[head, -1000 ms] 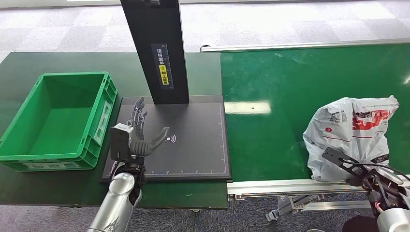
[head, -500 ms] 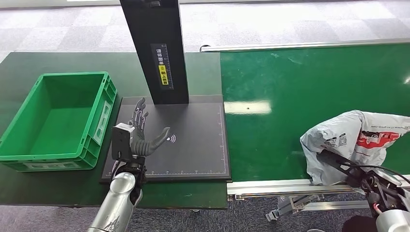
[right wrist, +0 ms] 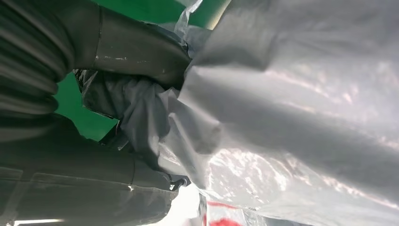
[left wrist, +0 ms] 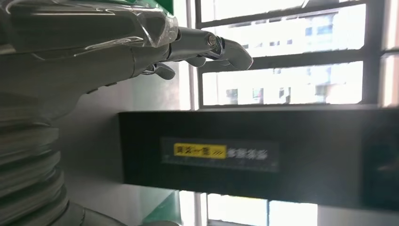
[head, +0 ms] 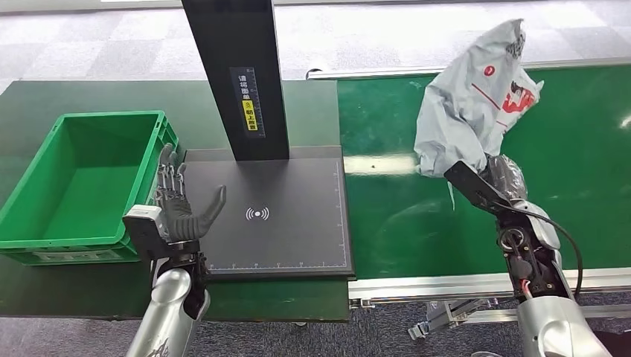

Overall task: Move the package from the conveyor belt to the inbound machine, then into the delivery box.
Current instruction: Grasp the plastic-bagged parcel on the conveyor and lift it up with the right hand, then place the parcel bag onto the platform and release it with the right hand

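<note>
Package (head: pixel 476 104): grey plastic mailer bag with red and white print, crumpled; lifted clear of the belt, held up above the belt's near-middle part, to the right of the scanner post.
Right hand (head: pixel 500 178): closed around the lower, bunched end of the package; in the right wrist view the thumb (right wrist: pixel 136 47) and the darker fingers (right wrist: pixel 84 197) pinch gathered grey plastic between them.
Left hand (head: pixel 178 204): holds nothing, fingers straight and spread, thumb out to the side; raised over the left edge of the scanner plate, just beside the crate's right wall.
Conveyor belt (head: pixel 565 149): green surface with a silver rail on the near and far sides; right part of the scene.
Scanner plate (head: pixel 298 223): flat black square with a white wireless mark at its middle and scale ticks along its edges; lies on the bench between the crate and the belt.
Scanner post (head: pixel 238 74): black upright column at the plate's far edge, carrying a yellow-and-white label; seen also in the left wrist view (left wrist: pixel 263 155).
Crate (head: pixel 45 242): green plastic box, open top; on the bench, left of the plate.
Bench (head: pixel 74 93): dark green top, carries crate and plate.
Floor (head: pixel 417 37): grey carpet tiles beyond the bench.
</note>
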Controlling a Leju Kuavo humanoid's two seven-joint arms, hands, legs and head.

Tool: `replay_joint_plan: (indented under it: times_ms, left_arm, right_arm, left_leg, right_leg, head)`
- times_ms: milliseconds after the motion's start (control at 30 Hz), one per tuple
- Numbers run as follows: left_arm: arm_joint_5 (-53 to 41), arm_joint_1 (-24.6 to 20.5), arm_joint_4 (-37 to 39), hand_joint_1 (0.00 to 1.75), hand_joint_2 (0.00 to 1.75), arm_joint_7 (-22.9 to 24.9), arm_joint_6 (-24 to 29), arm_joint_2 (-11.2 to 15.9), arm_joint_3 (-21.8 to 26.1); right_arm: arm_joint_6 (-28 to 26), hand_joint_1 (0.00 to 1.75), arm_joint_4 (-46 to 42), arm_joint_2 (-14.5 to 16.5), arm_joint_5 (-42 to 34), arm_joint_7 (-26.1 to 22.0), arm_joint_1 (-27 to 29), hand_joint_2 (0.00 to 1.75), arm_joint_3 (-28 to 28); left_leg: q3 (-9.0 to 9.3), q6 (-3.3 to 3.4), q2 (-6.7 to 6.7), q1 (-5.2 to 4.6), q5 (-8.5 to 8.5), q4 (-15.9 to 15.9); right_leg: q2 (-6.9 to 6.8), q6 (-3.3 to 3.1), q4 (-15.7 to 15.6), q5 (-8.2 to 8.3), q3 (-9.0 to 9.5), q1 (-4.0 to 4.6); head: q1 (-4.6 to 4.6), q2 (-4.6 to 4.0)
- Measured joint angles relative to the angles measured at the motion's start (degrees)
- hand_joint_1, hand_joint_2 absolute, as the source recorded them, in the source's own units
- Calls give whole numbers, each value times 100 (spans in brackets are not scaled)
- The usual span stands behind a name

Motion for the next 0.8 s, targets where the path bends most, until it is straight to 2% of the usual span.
replay_joint_plan:
  times_ms: [67,133,300,433,500,567,633,800]
  left_arm:
    - [272,64,-192,0,175,-236,19,-5,54]
    - [457,128,-374,0,175,-363,36,-7,104]
    - [697,217,-596,0,175,-410,39,-7,184]
    - [779,224,-652,0,175,-410,39,-9,217]
    - [823,229,-677,0,175,-410,51,-11,244]
    - [910,229,-689,0,175,-411,118,-28,285]
    - [1029,228,-691,0,175,-412,237,-62,329]
    - [1349,228,-709,0,175,-412,529,-141,442]
  right_arm:
    - [-335,175,-298,151,-66,-226,-40,175,120]
    - [-434,175,-530,281,-163,-365,-103,175,228]
    - [-100,175,-839,533,-479,-842,-192,175,547]
    - [130,175,-923,692,-563,-987,-200,175,822]
    - [528,175,-940,731,-605,-1103,-218,175,962]
    - [1234,175,-923,770,-664,-1247,-250,175,1240]
    - [1848,175,-844,851,-745,-1327,-294,175,1619]
    - [2780,175,-314,1148,-882,-1289,-585,175,2783]
  left_leg:
    - [-2,0,1,0,0,0]
    - [-2,0,-1,-1,-1,0]
    - [-1,0,-2,-1,-1,0]
    - [1,0,-7,-1,0,0]
    - [-1,0,-7,-1,0,0]
    - [-1,-1,2,-1,-1,-1]
    - [0,-1,8,-1,-1,-1]
    - [-1,-1,4,3,0,-1]
  right_leg:
    - [0,0,0,0,-2,-1]
    - [-1,1,-1,-1,-2,-1]
    - [-1,1,-1,-1,0,-2]
    - [-5,0,-1,0,0,-2]
    - [-5,0,-1,0,1,-1]
    - [3,0,0,0,-1,-1]
    - [9,0,0,0,-4,-1]
    - [6,-1,0,-2,-5,3]
  head:
    - [-1,0]
    - [-1,0]
    - [0,-1]
    - [-1,-1]
    - [1,-1]
    - [1,-1]
    - [0,-1]
    - [0,0]
